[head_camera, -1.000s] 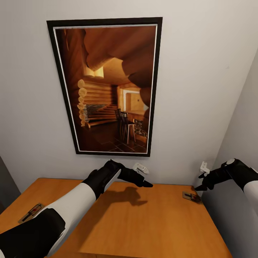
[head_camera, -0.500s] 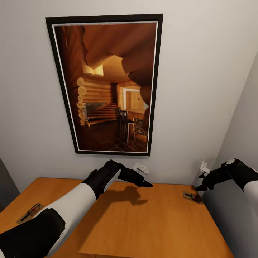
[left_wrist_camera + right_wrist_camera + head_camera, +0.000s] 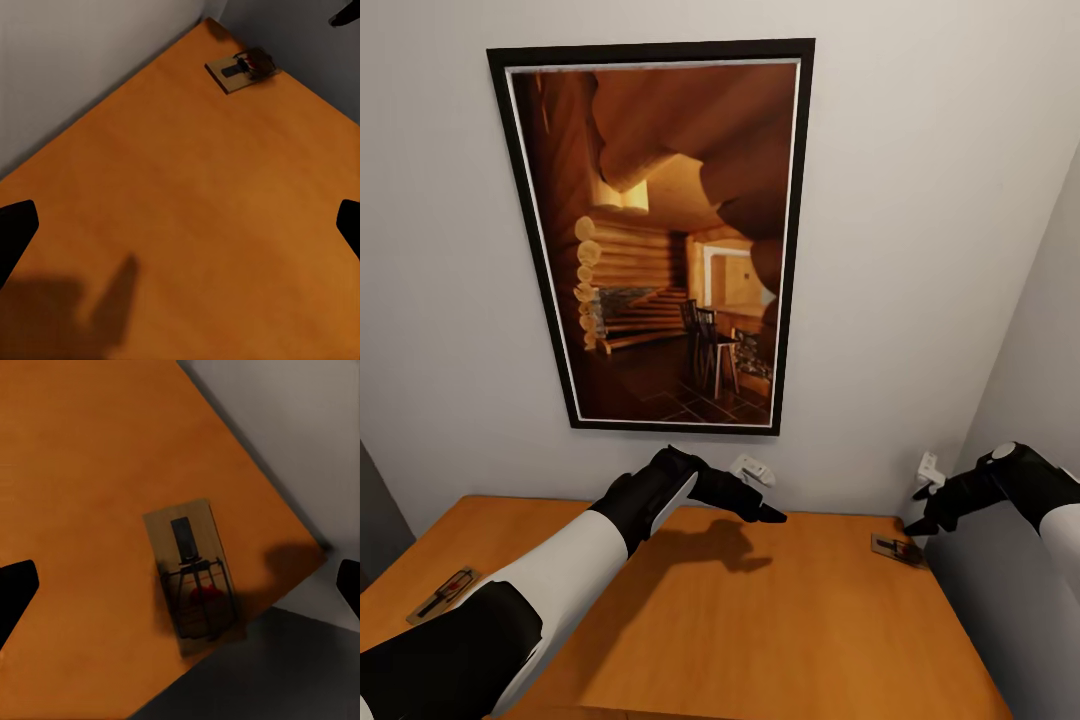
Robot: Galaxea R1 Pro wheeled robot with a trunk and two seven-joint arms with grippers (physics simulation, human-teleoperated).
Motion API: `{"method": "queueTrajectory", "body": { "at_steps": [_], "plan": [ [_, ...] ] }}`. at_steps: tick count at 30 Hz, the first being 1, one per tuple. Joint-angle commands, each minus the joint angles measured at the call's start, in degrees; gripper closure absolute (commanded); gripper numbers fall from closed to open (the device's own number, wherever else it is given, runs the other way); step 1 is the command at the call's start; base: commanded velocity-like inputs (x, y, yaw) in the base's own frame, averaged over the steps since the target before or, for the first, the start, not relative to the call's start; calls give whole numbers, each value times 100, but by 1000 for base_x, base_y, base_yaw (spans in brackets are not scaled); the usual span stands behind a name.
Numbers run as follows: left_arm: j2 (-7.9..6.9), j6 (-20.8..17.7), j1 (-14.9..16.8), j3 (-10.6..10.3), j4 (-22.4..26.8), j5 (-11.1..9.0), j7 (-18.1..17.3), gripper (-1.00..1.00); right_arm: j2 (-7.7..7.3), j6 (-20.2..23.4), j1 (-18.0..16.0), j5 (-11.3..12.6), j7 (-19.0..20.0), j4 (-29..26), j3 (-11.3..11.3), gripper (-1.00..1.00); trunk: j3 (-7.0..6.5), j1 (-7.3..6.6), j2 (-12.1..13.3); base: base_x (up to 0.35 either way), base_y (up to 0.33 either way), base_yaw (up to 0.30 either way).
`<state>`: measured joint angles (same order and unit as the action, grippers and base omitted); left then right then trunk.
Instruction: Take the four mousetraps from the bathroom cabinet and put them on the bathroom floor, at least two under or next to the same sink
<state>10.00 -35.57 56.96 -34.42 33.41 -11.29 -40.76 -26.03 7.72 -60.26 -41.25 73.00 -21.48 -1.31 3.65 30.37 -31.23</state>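
Observation:
The cabinet's orange-brown top (image 3: 760, 620) spreads out below me. One mousetrap (image 3: 448, 592) lies near its left edge. Another mousetrap (image 3: 895, 548) rests in the far right corner by the walls. My right gripper (image 3: 920, 508) hovers just above that corner trap, open. In the right wrist view the trap (image 3: 193, 579) lies on the wood between the widely spread fingertips (image 3: 15, 594), untouched. My left gripper (image 3: 762, 503) hangs open over the back middle of the top, holding nothing. In the left wrist view the corner trap (image 3: 241, 69) sits far ahead on the bare cabinet top (image 3: 180, 195).
A large black-framed painting (image 3: 660, 240) of a log interior hangs on the white wall behind the cabinet. A grey wall (image 3: 1020, 420) closes in the right side, tight against the right arm. A dark surface (image 3: 372, 510) borders the left.
The whole picture has shifted very slightly, so the head camera moved a touch. Both arms and both traps keep their places.

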Motion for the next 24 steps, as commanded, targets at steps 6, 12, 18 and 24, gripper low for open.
{"method": "queueTrajectory", "body": {
  "at_steps": [6,12,18,24],
  "plan": [
    [0,-46,8,-12,-1,-49,9,-100,0,55,-4,9,255,-13,-10,-100,12,3,-11,0,0,0],
    [0,-46,8,-8,-1,-49,11,-100,0,54,-4,15,305,-14,-12,-100,12,3,-11,0,0,0],
    [0,-46,8,-10,-1,-49,13,-100,-3,54,-4,17,298,-14,-10,-100,12,3,-11,0,0,0],
    [0,-46,8,-9,-1,-49,15,-100,-4,54,-4,14,278,-15,-14,-100,12,3,-11,0,0,0]
  ]
}}
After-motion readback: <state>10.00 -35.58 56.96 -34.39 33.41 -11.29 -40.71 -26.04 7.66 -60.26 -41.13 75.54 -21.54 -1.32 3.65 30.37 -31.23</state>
